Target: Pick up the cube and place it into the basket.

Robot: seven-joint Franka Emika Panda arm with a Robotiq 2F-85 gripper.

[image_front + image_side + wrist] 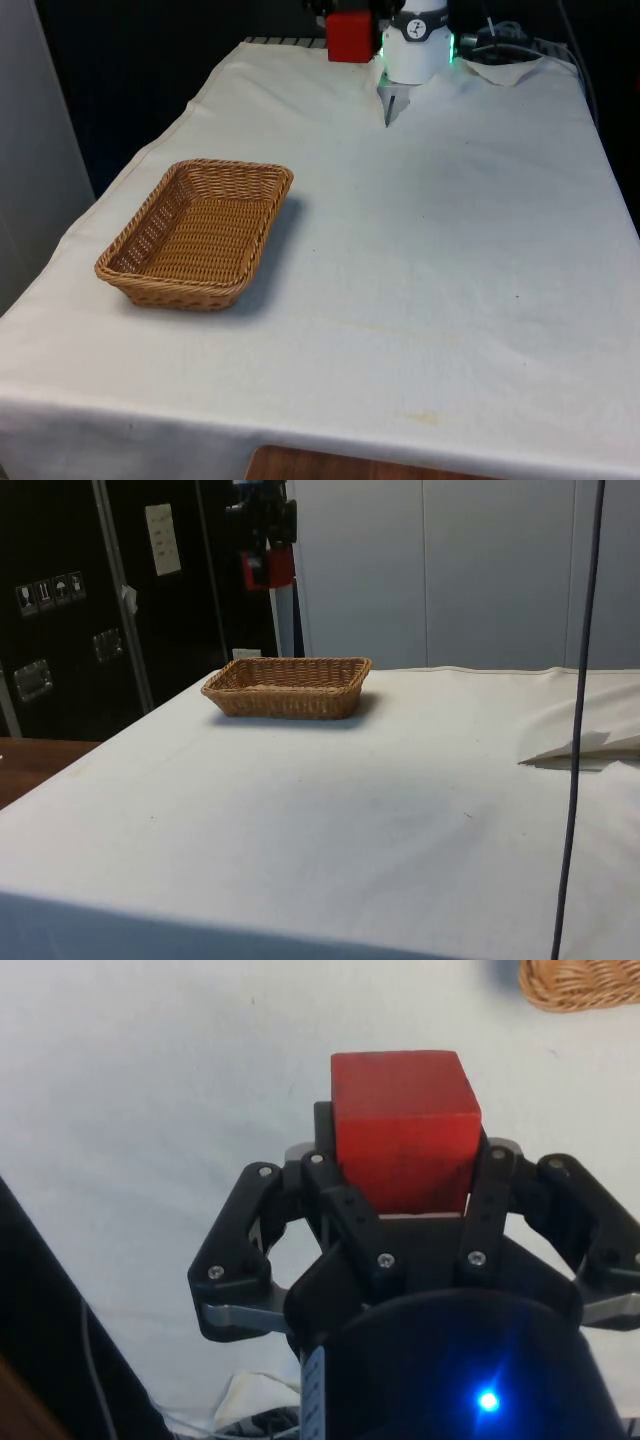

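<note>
Wrist view: cube (pixel 405 1125) within gripper (pixel 400 1175)

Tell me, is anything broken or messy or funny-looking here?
Nothing is broken or spilled. The basket sits flat on the white cloth with nothing in it, and the gripper holds the red cube squarely, high above the table. The cloth is bunched into a fold near the robot's end.
</note>
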